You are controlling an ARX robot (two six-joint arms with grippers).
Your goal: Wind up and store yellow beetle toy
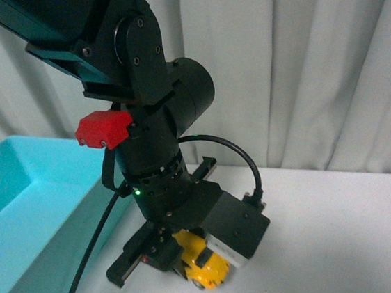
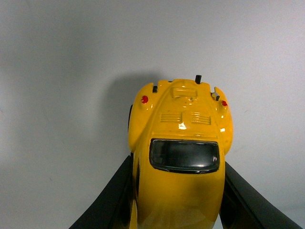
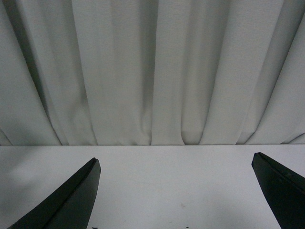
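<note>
Left gripper (image 2: 178, 162): we pinch the yellow beetle toy (image 2: 181, 126) by its flanks, likely to drag-wind it
Right gripper (image 3: 176, 191): fingers spread, empty

White table (image 1: 344, 229): teal bin (image 1: 20, 207) at left (open-topped), yellow beetle toy (image 1: 205, 268) beside it.

The left gripper (image 1: 183, 258) is pointing down at the white table (image 1: 344, 229) and holding the yellow toy car (image 1: 204, 266) — a turquoise bin (image 1: 20, 207) is standing just to its left, a pale curtain (image 1: 298, 59) hanging behind.
</note>
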